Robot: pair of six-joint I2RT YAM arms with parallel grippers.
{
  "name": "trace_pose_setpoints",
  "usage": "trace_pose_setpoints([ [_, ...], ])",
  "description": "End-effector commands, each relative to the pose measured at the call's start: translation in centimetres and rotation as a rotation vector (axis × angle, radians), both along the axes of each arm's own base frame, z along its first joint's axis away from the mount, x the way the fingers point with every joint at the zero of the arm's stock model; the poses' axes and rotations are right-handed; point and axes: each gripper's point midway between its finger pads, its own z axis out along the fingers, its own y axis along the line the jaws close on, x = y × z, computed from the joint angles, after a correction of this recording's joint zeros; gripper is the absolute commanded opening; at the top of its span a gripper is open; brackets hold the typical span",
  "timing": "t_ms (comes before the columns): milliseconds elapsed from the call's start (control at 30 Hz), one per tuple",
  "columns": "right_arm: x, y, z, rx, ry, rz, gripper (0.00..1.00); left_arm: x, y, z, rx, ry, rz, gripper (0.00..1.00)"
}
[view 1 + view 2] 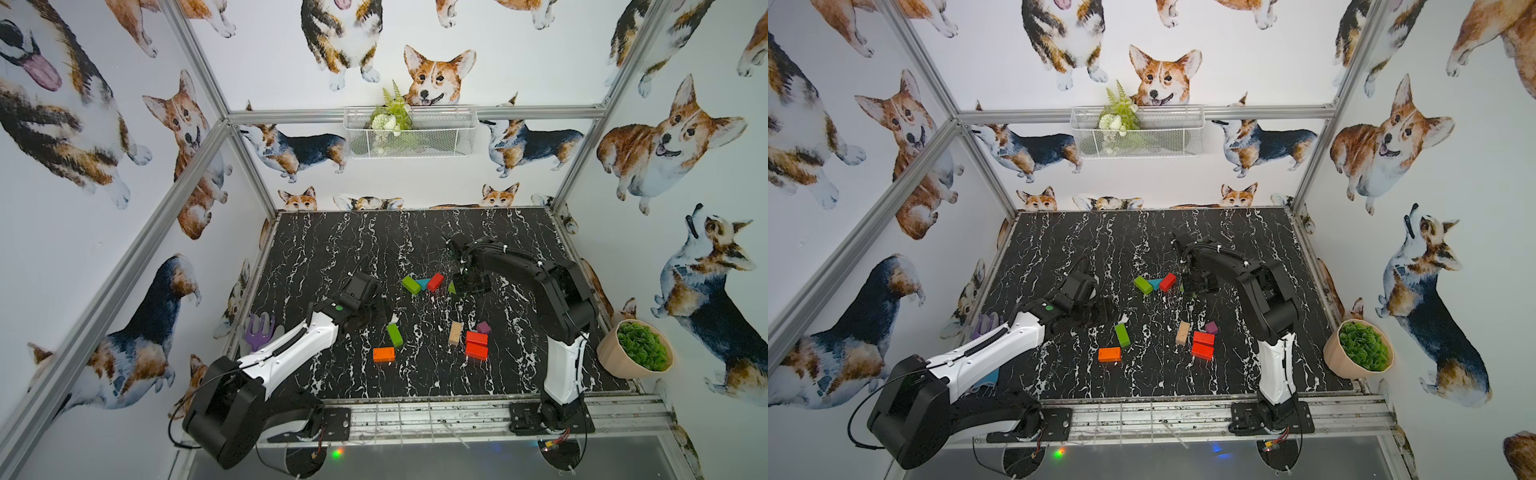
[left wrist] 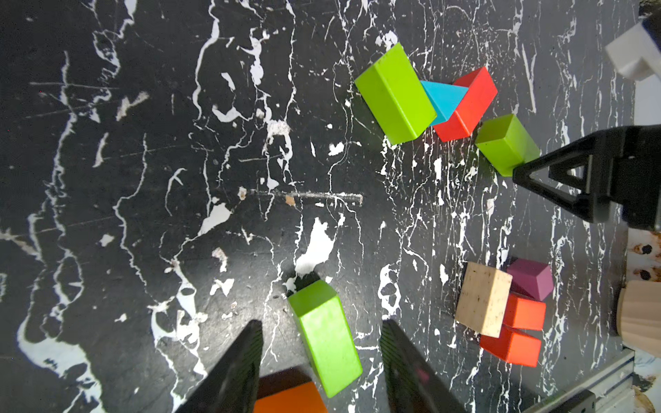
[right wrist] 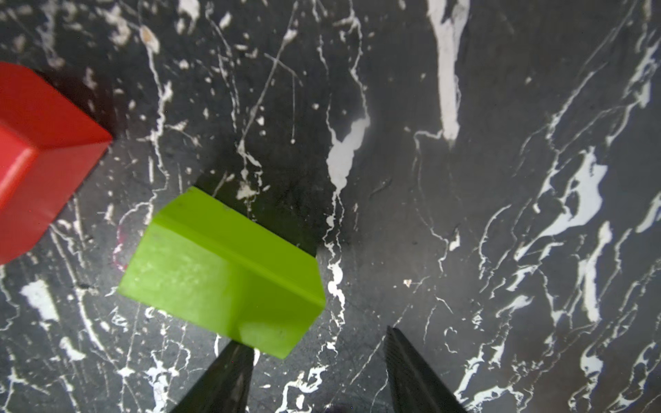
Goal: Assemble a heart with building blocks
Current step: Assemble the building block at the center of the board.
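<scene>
Ten blocks are lying scattered on the black marbled table [image 1: 332,249], not yet forming a heart. A green bar [image 1: 410,285], the teal triangle [image 1: 423,283] and a red bar [image 1: 435,282] are touching in a far cluster. The left gripper [image 2: 322,321] is hovering with jaws apart around a second green bar [image 2: 327,343], with gaps showing on both sides. The right gripper [image 3: 313,336] is hanging with jaws apart, a third green bar [image 3: 221,271] lying just beside one fingertip, not between them.

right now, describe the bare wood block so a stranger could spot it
On the black marble table, find the cluster of blocks nearest the tan plant pot. The plain-wood block lies on that cluster's side away from the pot, beside two red blocks and a purple cube; it alone is unpainted.
</scene>
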Motion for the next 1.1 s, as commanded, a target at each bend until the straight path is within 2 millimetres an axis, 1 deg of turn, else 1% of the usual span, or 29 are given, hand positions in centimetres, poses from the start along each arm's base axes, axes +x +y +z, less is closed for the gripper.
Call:
trace_pose_setpoints([
  [0, -0.7, -0.4, 1.4, 0.015, -0.014, -0.023, 0.59, 0.1, 0.1, 0.1, 0.001, -0.003, 0.002, 0.57],
  [67, -0.7, -0.6, 2.1, 0.026, -0.038, -0.030, 0.57, 0.1, 0.1, 0.1, 0.001, -0.003, 0.000, 0.57],
  [167, -0.6, -1.9, 2.8, 0.010, -0.051, -0.066, 0.45, 0.1, 0.1, -0.1, 0.002, -0.002, -0.001, 0.57],
  [300, -0.1, -3.3, 2.1, -0.016, -0.035, -0.111, 0.40, 0.0, 0.1, -0.2, 0.000, 0.002, 0.001, 0.57],
  [433, 0.8, -3.8, 1.1, -0.035, -0.019, -0.142, 0.38, 0.0, 0.1, -0.1, -0.001, -0.001, 0.002, 0.57],
  [667, 1.7, -2.5, -0.6, 0.009, 0.013, -0.136, 0.36, 0.0, 0.2, -0.4, 0.008, 0.006, 0.001, 0.57],
  [900, 1.4, -1.4, -0.9, 0.039, 0.020, -0.115, 0.35, 0.2, 0.1, -0.5, 0.006, 0.008, 0.003, 0.57],
  [1067, 1.7, -1.4, -1.1, 0.024, 0.015, -0.118, 0.35, 0.2, 0.0, -0.5, 0.003, 0.011, 0.000, 0.56],
])
